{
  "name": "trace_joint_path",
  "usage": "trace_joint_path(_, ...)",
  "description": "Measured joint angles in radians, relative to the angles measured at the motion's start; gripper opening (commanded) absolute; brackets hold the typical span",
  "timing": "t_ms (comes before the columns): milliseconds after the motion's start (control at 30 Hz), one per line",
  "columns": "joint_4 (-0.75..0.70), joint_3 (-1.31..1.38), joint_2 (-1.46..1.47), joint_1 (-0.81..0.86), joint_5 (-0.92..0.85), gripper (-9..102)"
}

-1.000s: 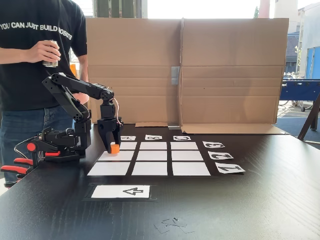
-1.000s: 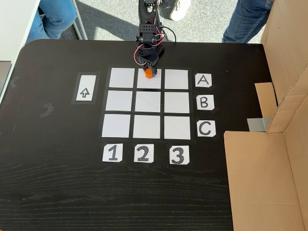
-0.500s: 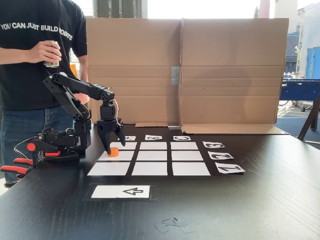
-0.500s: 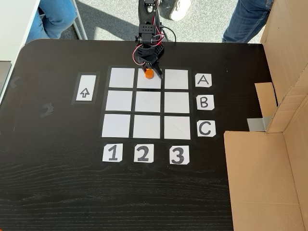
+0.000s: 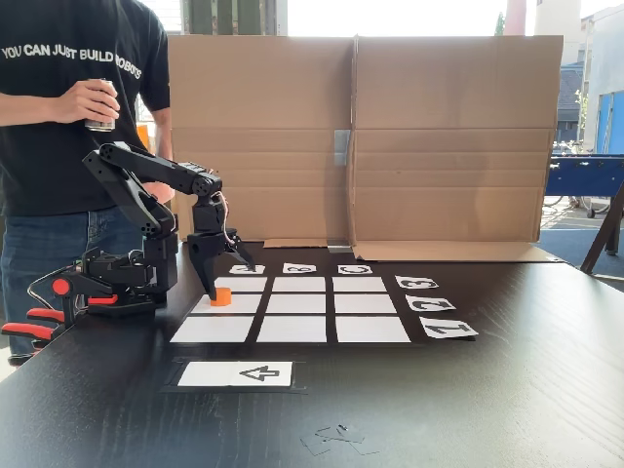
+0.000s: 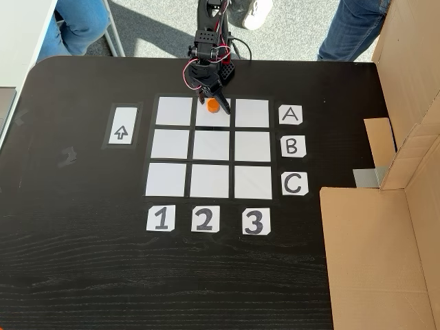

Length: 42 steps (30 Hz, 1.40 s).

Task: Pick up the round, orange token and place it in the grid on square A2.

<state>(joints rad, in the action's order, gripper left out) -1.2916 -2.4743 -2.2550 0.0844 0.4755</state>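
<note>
Fixed view: the gripper (image 5: pixel 222 281) hangs spread wide (holding nothing) over the token (image 5: pixel 221 295) on square A2 (image 6: pixel 213 116).

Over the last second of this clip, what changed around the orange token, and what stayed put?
The gripper let go of the token: a second ago its fingers were closed on it, now they are spread and the gripper has lifted slightly. The token rests on the top-middle white cell of the grid, row A, column 2, in the fixed view from above. The grid, the letter and number cards and the arrow card stayed as they were.
</note>
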Motion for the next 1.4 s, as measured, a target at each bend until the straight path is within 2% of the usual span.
trace_joint_path(200,-0.009,0.184,-0.031,0.092,0.069,56)
trace_joint_path(367,0.064,0.342,-0.048,0.181,0.166,56)
trace_joint_path(533,0.212,0.515,-0.058,0.371,0.225,56)
trace_joint_path(667,0.273,0.621,-0.058,0.538,0.249,56)
trace_joint_path(767,0.351,0.669,-0.071,0.657,0.344,55)
trace_joint_path(867,0.446,0.683,-0.101,0.793,0.465,46)
trace_joint_path(967,0.5,0.69,-0.132,0.925,0.588,20)
trace_joint_path(1067,0.535,0.692,-0.156,1.074,0.698,0)
trace_joint_path(1233,0.546,0.65,-0.204,1.276,0.799,0)
trace_joint_path(1400,0.555,0.469,-0.291,1.382,0.851,0)
